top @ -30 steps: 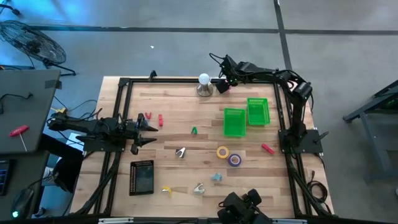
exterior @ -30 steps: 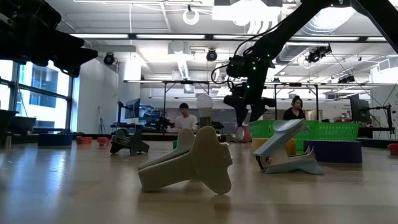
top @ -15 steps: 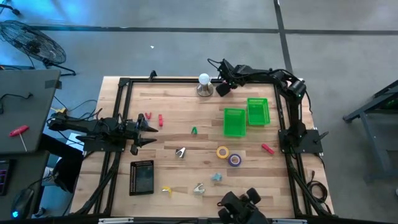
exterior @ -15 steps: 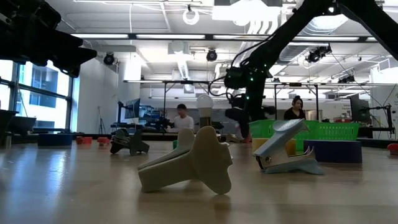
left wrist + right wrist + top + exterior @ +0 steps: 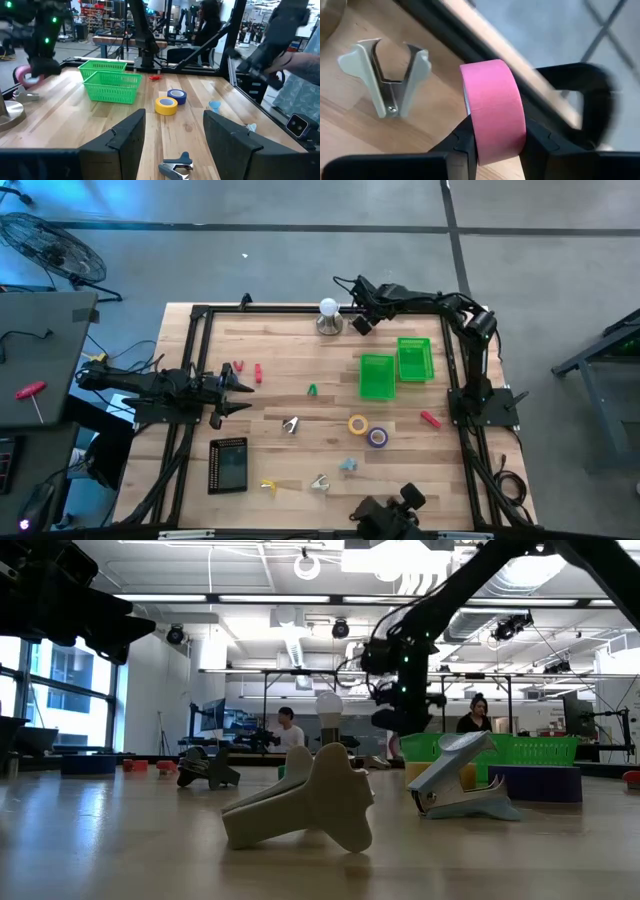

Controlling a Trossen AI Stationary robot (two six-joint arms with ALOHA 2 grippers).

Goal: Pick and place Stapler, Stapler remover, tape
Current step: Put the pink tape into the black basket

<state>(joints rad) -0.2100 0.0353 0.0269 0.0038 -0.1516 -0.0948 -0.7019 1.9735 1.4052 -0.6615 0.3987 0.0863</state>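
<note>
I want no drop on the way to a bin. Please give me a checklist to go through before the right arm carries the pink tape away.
1. Pink tape is between the jaws of the right gripper: ok.
2. Grip is firm enough for carrying: cannot tell; the jaws touch both faces of the roll.
3. Roll is clear of the table: ok, it hangs above the wood in the right wrist view.
4. Grey staple remover stays out of the grip: ok, it lies apart on the table.
5. Green bins have room inside: ok, both look empty from above.
6. Left gripper is out of the path: ok, it waits at the left side.
</note>
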